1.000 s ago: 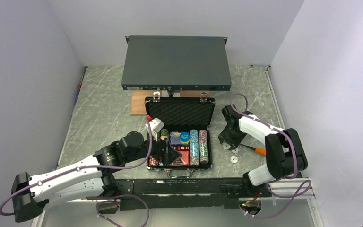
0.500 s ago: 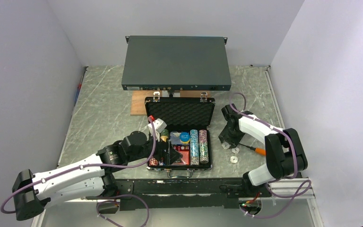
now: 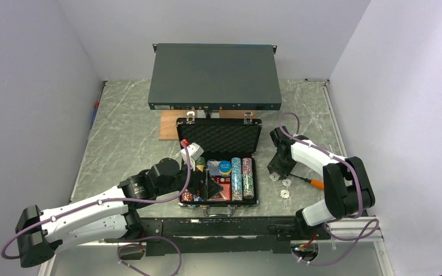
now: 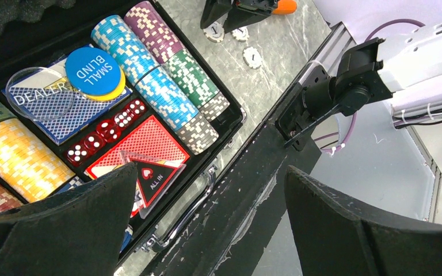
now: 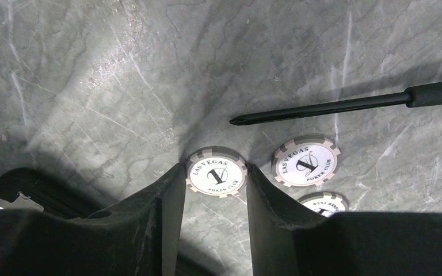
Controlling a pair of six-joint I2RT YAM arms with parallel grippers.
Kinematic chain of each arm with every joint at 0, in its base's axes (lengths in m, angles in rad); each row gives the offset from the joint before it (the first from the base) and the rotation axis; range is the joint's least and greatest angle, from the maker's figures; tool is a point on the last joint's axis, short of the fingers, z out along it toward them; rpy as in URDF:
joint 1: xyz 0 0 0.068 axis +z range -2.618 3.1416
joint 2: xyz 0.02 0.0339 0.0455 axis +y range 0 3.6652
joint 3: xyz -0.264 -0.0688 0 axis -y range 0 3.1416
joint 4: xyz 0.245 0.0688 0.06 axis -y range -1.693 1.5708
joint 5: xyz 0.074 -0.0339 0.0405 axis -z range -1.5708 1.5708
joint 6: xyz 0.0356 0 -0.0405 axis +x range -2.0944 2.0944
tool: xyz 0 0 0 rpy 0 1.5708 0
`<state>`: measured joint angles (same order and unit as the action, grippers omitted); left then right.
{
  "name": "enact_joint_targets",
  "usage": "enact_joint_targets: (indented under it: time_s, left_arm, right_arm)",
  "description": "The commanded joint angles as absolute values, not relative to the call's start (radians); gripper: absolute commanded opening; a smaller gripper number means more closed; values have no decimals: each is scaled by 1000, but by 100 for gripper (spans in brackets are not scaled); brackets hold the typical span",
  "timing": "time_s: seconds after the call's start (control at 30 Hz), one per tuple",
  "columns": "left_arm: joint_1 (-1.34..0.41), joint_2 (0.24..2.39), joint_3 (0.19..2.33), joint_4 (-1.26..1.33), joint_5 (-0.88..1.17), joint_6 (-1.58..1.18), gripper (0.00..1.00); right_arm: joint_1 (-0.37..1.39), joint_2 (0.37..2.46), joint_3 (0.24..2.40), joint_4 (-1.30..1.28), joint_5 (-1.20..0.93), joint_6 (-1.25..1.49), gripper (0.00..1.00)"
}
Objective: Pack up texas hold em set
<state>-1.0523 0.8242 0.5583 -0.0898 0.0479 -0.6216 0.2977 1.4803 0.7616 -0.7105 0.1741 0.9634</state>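
The small black briefcase [image 3: 218,140] lies open mid-table, lid back, holding chip rows [image 4: 149,75], red dice [image 4: 106,129], a blue disc [image 4: 92,66] and an ALL IN triangle [image 4: 152,175]. My left gripper [image 4: 210,169] hangs open over the case's front edge and handle, empty. To the right of the case, three loose white poker chips lie flat on the table. My right gripper [image 5: 216,170] points down with both fingers touching the edges of one chip [image 5: 216,172]. A second chip [image 5: 306,161] and a third chip [image 5: 322,202] lie just beside it.
A large dark grey rack box [image 3: 214,69] stands behind the case, on a wooden board [image 3: 167,125]. An orange-handled screwdriver [image 5: 322,108] lies right of the loose chips, tip towards my right gripper. The black base rail [image 3: 236,227] runs along the table's near edge.
My right gripper's jaws have narrowed onto the poker chip between them. The left arm shifted slightly towards the case early on and then stayed still.
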Motion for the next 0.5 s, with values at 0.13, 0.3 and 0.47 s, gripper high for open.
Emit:
enact_joint_targets:
  time_s: [0.13, 0.3, 0.47]
  left_arm:
    - [-1042, 854, 599, -29, 60, -636, 99]
    - [-1042, 869, 561, 51, 63, -681, 99]
    - [-1040, 900, 546, 87, 67, -693, 99]
  right_arm:
    - [293, 1484, 723, -678, 244, 959, 28]
    - [292, 1457, 745, -706, 244, 964, 28]
    - [289, 1430, 741, -710, 225, 980, 28]
